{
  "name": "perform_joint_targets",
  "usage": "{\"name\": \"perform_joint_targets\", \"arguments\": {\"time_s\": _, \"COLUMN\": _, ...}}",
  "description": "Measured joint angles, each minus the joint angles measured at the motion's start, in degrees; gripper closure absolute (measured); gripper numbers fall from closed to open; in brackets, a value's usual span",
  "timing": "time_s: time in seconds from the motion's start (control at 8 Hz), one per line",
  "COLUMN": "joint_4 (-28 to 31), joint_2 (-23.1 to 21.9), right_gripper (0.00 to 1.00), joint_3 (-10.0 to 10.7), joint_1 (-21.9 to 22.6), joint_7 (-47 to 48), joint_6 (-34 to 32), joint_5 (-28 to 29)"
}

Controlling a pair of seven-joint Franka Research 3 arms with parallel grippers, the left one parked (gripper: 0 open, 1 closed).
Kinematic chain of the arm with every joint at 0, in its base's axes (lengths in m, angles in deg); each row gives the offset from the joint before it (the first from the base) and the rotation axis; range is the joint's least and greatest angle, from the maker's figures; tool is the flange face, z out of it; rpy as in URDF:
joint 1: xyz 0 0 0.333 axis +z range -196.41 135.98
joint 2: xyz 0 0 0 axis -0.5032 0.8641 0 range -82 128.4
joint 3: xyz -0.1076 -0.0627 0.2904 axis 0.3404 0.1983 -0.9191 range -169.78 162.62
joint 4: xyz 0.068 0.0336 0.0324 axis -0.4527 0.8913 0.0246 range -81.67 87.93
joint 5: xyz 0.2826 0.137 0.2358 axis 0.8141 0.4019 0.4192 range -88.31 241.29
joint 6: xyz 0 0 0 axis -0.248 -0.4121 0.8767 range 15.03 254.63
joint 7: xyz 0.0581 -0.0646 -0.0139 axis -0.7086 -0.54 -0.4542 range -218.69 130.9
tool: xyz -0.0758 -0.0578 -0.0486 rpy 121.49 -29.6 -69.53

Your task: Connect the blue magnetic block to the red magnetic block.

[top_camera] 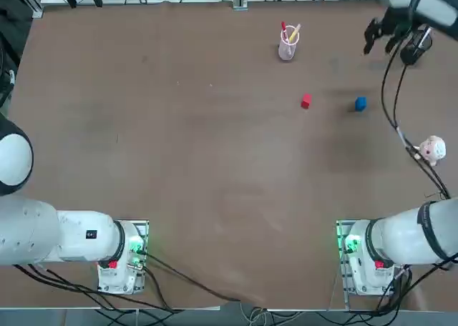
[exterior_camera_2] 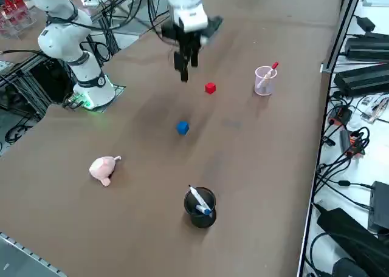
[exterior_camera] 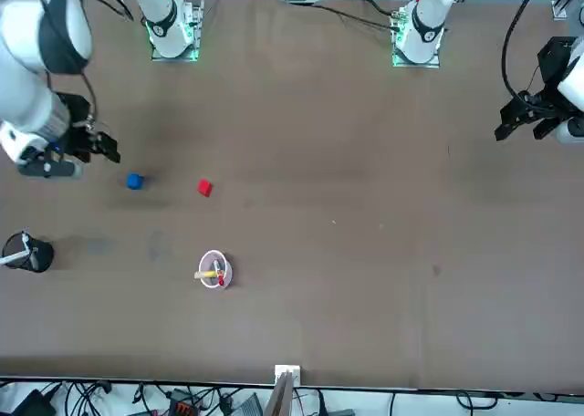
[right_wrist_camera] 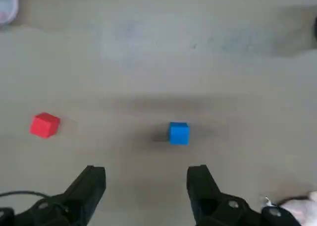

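The blue magnetic block (right_wrist_camera: pixel 179 133) sits on the brown table (top_camera: pixel 179 161), near the red magnetic block (right_wrist_camera: pixel 44 125) but apart from it (a clear gap between the 2). The right gripper (right_wrist_camera: pixel 146 179) hangs above the blue cube, its 2 fingers spread wide and holding nothing. A clear cup (top_camera: pixel 288 44) with pens stands beyond the red cube.

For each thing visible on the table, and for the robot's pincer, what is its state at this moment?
Small blue cube block: lying free on the table, apart from the red one.
Small red cube block: lying free, untouched.
Right pincer: open, raised above the table, holding nothing.
Clear plastic cup: upright, pens inside.
Black cup: upright, a pen inside.
Pink plush toy: lying on the table.
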Motion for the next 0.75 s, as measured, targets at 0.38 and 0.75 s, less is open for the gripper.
{"name": "perform_joint_targets", "arguments": {"time_s": 0.38, "joint_4": 4.3, "joint_2": 4.5, "right_gripper": 0.00, "joint_3": 0.0, "joint_1": -1.3, "joint_7": 0.0, "joint_6": 6.5, "joint_5": 0.0}}
{"name": "perform_joint_targets", "arguments": {"time_s": 0.75, "joint_4": 9.2, "joint_2": 10.1, "right_gripper": 0.00, "joint_3": 0.1, "joint_1": -4.6, "joint_7": -0.2, "joint_6": 18.6, "joint_5": -0.2}}
